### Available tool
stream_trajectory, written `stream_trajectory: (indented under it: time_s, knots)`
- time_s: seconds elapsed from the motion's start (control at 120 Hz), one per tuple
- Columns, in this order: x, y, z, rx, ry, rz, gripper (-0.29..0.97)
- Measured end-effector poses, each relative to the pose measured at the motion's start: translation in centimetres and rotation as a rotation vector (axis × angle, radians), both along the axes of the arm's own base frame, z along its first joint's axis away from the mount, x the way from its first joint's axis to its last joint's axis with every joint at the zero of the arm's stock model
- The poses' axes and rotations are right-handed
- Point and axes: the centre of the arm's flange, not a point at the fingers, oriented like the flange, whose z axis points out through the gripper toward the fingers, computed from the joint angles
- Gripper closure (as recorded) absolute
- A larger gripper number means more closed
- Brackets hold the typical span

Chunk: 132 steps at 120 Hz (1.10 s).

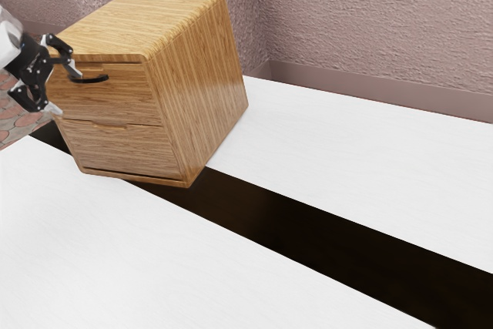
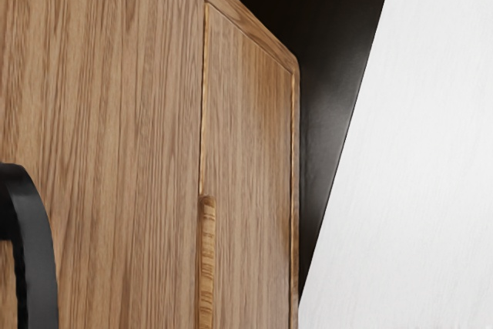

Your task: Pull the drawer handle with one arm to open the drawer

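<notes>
The white worktop [image 1: 347, 152] is crossed by a black strip [image 1: 308, 229] that passes under the wooden cabinet [image 1: 192, 82]. The cabinet stands at the worktop's far corner, close to the wall. Its front carries two drawers. The upper drawer [image 1: 115, 98], just under the cabinet's top, is the one to open, and its front looks flush with the cabinet or very nearly so. The lower drawer [image 1: 123, 148] below it has only a small notch for a pull.

The black handle [image 1: 92, 79] curves out from the upper drawer's front, toward the front's outer side. The pincer [image 1: 68, 63] sits right at that end of the handle, just off the cabinet's front. It is open, not yet clenched on the handle.

That is the main risk, as I judge it. If the hold is set near the handle's end rather than its middle, a pull may slide off the curve and the drawer would stay shut. An off-centre pull could also skew the drawer in its runners and jam it. The cabinet seems to rest loose on the worktop — a hard or slanted tug might drag or swing the whole cabinet instead of freeing the drawer. A straight pull, square to the cabinet's front, looks safest.
</notes>
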Motion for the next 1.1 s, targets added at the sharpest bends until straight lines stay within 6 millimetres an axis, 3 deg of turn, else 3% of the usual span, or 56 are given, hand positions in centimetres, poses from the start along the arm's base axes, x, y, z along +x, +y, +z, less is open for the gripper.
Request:
stream_trajectory:
  time_s: [0.067, 0.158, 0.258, 0.417, 0.767, 1.1]
  knots:
    - [0.1, 0.3, 0.9, 0.050, -0.067, -0.071, 0.01]
    - [0.0, 1.1, 1.4, 0.117, -0.117, -0.148, 0.12]
    - [-0.2, 2.6, 1.0, 0.171, -0.140, -0.208, 0.23]
    - [0.5, 2.9, 0.2, 0.231, -0.155, -0.314, 0.33]
    - [1.6, 2.5, -0.9, 0.292, -0.160, -0.452, 0.39]
    - [1.5, 2.4, -0.9, 0.269, -0.147, -0.390, 0.48]
